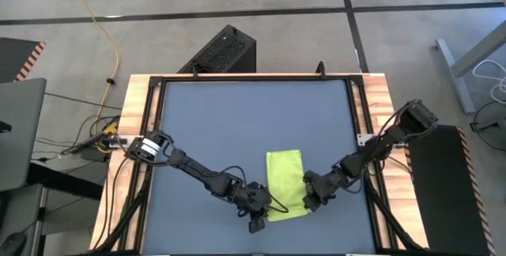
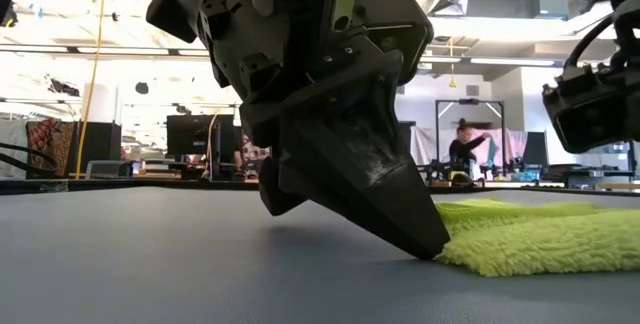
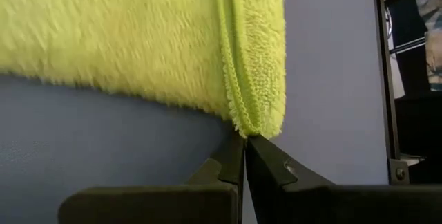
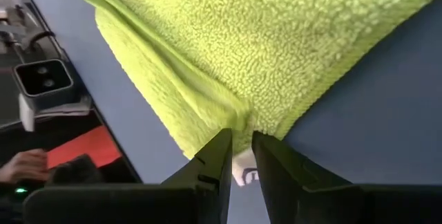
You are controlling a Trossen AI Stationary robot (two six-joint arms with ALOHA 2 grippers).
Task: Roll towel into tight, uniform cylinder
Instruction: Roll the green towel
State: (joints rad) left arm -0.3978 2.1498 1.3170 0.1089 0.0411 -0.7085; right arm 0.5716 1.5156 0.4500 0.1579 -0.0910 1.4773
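High view shows the towel point(image 1: 285, 184) lying folded into a narrow strip on the near-right part of the dark mat point(image 1: 237, 122), with both arms bent in over its near end. The left gripper point(image 1: 257, 223) sits at the towel's near-left corner; in the left wrist view its fingers are clenched tip to tip with the corner hem just at or between the tips, though I cannot tell whether any cloth is truly caught. The right gripper point(image 1: 310, 202) is at the near-right edge; in the right wrist view its fingers point(image 4: 215, 160) stand slightly parted with the folded edge running down between them, so it looks to be straddling the cloth without a firm pinch. The step in hand seems to be taking hold of the near end to start the first turn; no roll has formed yet. The next move likely calls for both corners being pinched evenly and lifted together, then tucked over toward the far end, kept square so the cylinder stays uniform. Room is good beyond the towel: bare mat lies ahead, while the wooden table edge point(image 1: 378, 145) is near on the right.
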